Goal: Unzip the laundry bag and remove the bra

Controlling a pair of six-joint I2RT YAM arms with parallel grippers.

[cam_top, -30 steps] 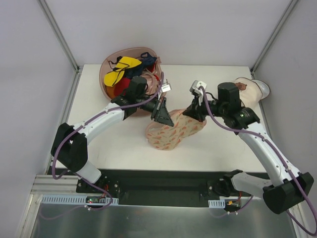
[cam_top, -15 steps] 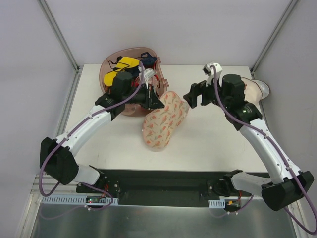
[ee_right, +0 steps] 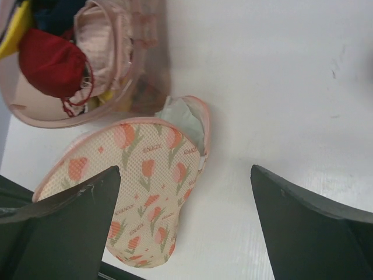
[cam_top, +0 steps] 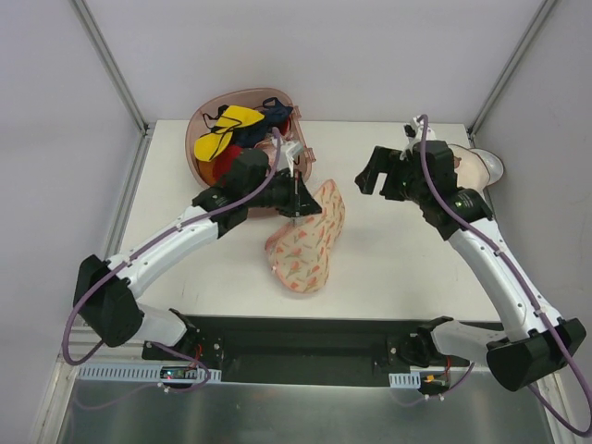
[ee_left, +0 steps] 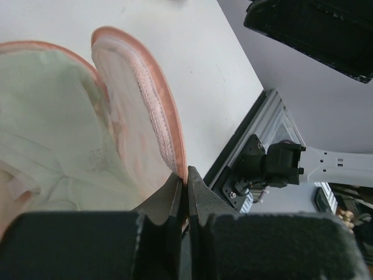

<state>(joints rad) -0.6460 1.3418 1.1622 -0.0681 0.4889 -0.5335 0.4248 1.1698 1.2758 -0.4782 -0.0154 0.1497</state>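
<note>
Unzipped laundry bag [cam_top: 305,242] at centre of table [cam_top: 185,250], pink edging clamped by left gripper [cam_top: 298,196]. Inside, bra [ee_left: 52,134] seen through opening. Away from bag, right gripper [cam_top: 370,174] spread wide, empty. Step judged: bra removal. Next, right gripper to be brought to bag's edge, bag grasped, left gripper opened.

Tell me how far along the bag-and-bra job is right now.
Done: the bag looks unzipped, its rim gaping in the left wrist view. In hand: the left jaws are shut on that pink rim. Left: the bra lies inside the bag; the right jaws hang open, apart from it, with nothing pulled out yet.
</note>
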